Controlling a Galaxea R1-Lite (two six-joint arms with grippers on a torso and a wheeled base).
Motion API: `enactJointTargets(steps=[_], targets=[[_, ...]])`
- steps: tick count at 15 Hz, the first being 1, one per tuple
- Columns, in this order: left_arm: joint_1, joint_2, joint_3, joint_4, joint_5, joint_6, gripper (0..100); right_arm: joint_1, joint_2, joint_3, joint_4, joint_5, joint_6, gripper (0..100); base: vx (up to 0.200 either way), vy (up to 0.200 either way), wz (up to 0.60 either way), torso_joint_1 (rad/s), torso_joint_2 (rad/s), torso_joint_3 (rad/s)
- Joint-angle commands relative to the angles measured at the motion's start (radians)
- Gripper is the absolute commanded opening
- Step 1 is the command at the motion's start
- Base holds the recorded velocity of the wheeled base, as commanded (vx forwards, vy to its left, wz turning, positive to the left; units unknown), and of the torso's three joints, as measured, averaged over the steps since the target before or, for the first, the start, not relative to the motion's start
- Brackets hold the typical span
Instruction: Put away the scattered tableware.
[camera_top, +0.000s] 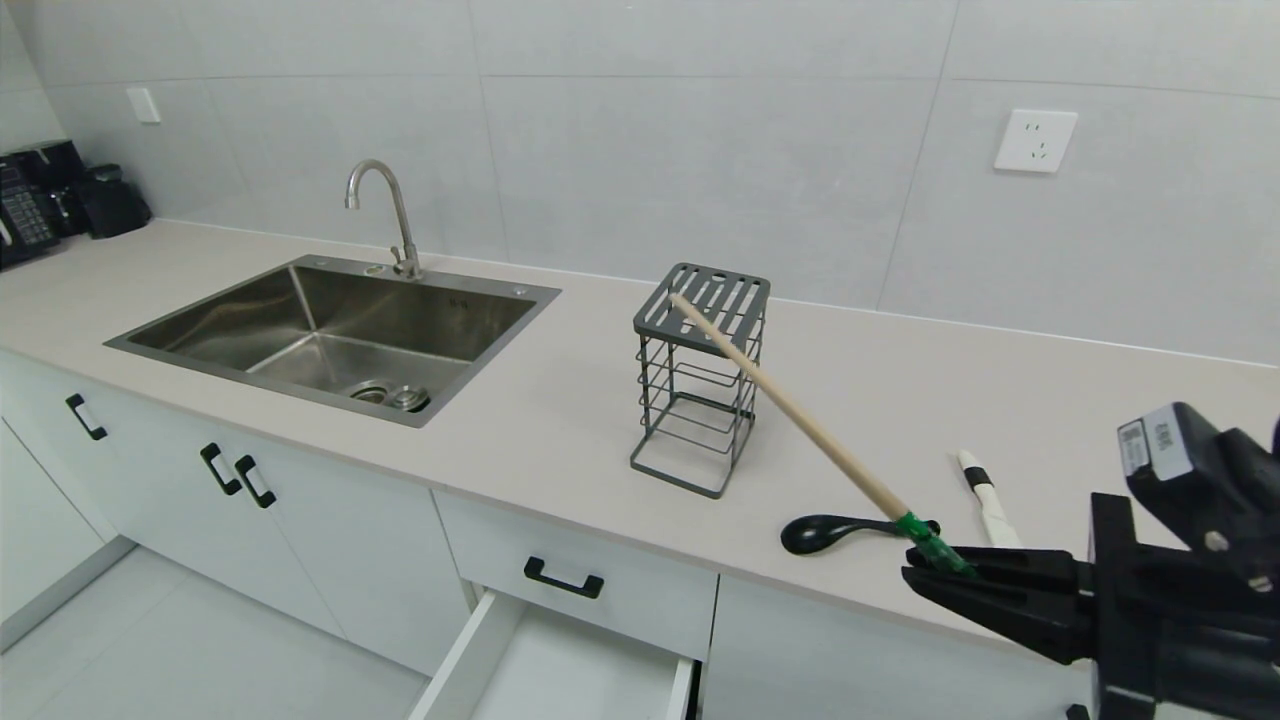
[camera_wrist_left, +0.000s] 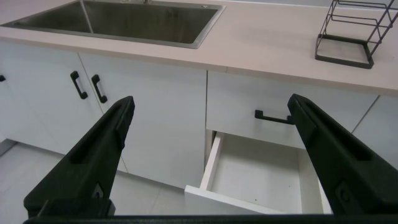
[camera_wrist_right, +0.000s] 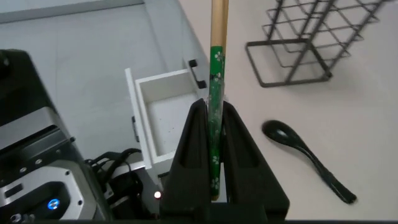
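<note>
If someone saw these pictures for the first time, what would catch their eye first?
The long wooden chopstick, green at its held end, clamped in the right gripper and slanting up toward the slotted top of the wire rack. Then the black spoon lying on the counter beside that gripper, and the open drawer below.

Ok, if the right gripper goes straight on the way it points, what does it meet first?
Probably the wire rack: the chopstick in the right gripper aims at its slotted top, though depth is unclear.

Right pincer clamped, left pincer spread
</note>
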Motion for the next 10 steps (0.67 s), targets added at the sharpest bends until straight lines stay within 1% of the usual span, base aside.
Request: enactJointTargets(steps=[1,3,4,8,10], targets=[[0.000,0.001,0.000,-0.001,0.000,0.000,100,0.089,0.094,-0.053,-0.005,0.000,-0.001,0,0.000,0.000,0.00,0.000,0.00,0.000],[0.000,0.001,0.000,-0.001,0.000,0.000,100,0.109,0.139,-0.077,-0.013,-0.003,-0.001,0,0.000,0.000,0.00,0.000,0.00,0.000],[0.000,0.001,0.000,-0.001,0.000,0.000,100,0.122,0.156,-0.068,-0.031,-0.003,-0.001,0,0.000,0.000,0.00,0.000,0.00,0.000],[0.000,0.001,0.000,-0.001,0.000,0.000,100,0.125,0.154,-0.036,-0.048,-0.001,-0.001,0,0.000,0.000,0.00,0.000,0.00,0.000],[0.000,0.001,0.000,-0.001,0.000,0.000,100,0.145,0.166,-0.041,-0.062,-0.001,-0.001,0,0.000,0.000,0.00,0.000,0.00,0.000]])
